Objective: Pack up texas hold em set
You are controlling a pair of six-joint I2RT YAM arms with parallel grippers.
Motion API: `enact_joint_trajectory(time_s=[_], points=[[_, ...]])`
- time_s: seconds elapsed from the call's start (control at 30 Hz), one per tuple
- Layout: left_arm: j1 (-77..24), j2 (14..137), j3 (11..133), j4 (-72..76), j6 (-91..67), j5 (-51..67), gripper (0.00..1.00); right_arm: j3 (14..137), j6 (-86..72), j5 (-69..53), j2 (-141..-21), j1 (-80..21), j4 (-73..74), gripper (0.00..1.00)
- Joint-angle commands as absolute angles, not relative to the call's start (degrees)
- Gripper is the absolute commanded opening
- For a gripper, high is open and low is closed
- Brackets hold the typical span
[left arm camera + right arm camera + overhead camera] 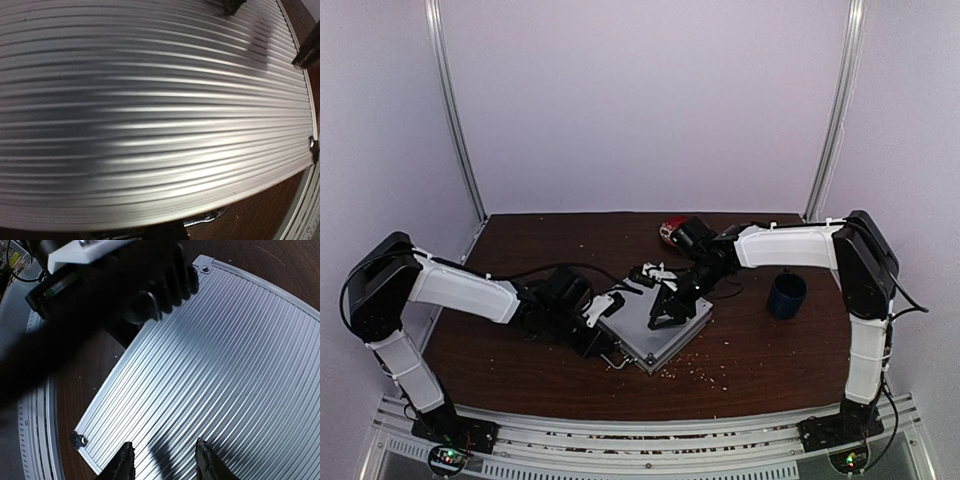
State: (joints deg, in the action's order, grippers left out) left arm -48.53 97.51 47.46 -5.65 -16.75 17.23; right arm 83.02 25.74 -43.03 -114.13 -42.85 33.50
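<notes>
As the aluminium case lay shut, right gripper rested spread open upon it, seemingly pressing it closed; left gripper at one edge, likely steadying; its grip indeterminable.

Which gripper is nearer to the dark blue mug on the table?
Right. The right gripper is over the silver case, on the side toward the mug; the left gripper is at the case's opposite edge, farther away.
</notes>
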Motion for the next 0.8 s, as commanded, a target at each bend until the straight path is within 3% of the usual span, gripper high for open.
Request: enact_joint_trajectory(time_s=[0.0,0.1,0.27,0.37,0.47,0.5,0.53,0.57,0.63,0.77], points=[[-48.5,90.3,51.1,-11.0,-14.2,15.8,0.00,81.5,25.6,-37.6,-114.0,-42.9,39.1,0.41],[-48.6,86.4,53.7,-18.3,-11.6,11.0,0.01,81.1,25.9,-36.4,-110.3,-41.7,39.5,0.41],[-47.5,81.4,59.6,-27.5,-6.4,1.2,0.13,81.0,25.0,-33.8,-102.6,-37.6,39.6,0.42],[-45.8,79.9,64.5,-31.7,-3.3,-4.9,0.26,81.6,23.2,-30.5,-96.8,-34.0,38.1,0.44],[-43.7,79.9,69.5,-33.1,-1.2,-14.0,0.45,80.3,18.2,-25.5,-90.6,-29.8,32.6,0.49],[-42.8,80.0,71.2,-33.2,-0.5,-16.9,0.53,79.0,15.6,-22.9,-88.3,-28.3,29.0,0.53],[-41.3,80.1,72.9,-33.1,-0.1,-20.2,0.61,77.5,13.1,-19.9,-86.0,-26.8,25.3,0.70],[-39.9,80.2,75.0,-32.5,0.2,-21.7,0.68,75.9,10.2,-14.7,-83.8,-25.8,21.2,0.95],[-37.0,80.1,77.9,-30.5,-0.1,-21.9,0.75,73.0,4.1,-0.9,-80.7,-24.9,14.4,1.00],[-34.6,78.7,78.0,-22.2,-1.3,-23.5,0.89,75.0,3.3,6.1,-80.1,-24.6,14.4,1.00]])
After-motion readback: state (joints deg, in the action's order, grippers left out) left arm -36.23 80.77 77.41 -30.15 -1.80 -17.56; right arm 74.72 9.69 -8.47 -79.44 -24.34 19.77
